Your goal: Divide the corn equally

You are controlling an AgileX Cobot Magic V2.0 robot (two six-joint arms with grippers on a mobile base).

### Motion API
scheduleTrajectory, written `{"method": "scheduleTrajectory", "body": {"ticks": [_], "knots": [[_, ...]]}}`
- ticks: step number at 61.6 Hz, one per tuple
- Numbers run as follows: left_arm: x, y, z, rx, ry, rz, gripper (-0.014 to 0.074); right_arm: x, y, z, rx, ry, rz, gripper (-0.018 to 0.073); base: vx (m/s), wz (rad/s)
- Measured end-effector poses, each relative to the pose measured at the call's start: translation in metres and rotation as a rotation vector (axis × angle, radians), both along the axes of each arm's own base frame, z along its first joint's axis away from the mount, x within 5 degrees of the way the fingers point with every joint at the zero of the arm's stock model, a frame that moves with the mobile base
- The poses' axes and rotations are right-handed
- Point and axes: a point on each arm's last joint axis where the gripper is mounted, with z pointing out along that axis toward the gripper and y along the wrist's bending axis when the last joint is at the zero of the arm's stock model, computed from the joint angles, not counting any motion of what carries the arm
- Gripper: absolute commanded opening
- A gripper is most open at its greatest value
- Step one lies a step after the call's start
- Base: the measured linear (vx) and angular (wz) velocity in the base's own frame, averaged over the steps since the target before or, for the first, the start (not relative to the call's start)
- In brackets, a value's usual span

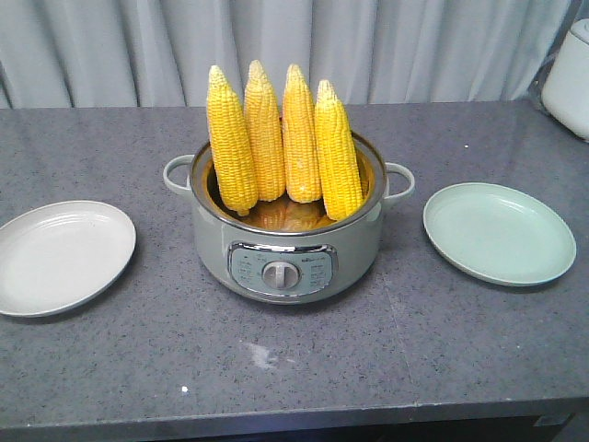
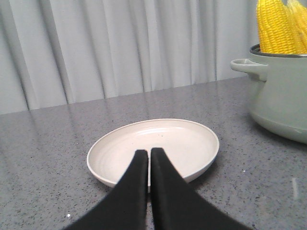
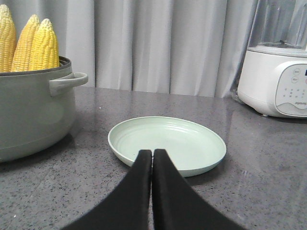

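Nothing's dealt out yet, as far as I can see. All four corn cobs stand tips-up in the electric pot in the middle of the desk, packed in a row. The cream plate at the pot's 9 o'clock and the pale green plate at its 3 o'clock have no corn on them. So I figure the whole job is left: two cobs per plate.

The left gripper sits low at the near rim of the cream plate, fingers pressed together, holding nothing, pointing toward 12 o'clock. The right gripper mirrors it at the green plate, fingers together too.
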Motion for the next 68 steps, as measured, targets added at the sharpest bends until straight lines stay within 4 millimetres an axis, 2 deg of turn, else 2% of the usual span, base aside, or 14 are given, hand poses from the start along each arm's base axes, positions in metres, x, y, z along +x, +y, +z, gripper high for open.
{"method": "scheduleTrajectory", "body": {"ticks": [68], "knots": [[0.0000,0.0000,0.0000,0.000,0.000,0.000,-0.0007,0.0000,0.0000,0.0000,0.000,0.000,0.000,-0.0004,0.00,0.01]]}}
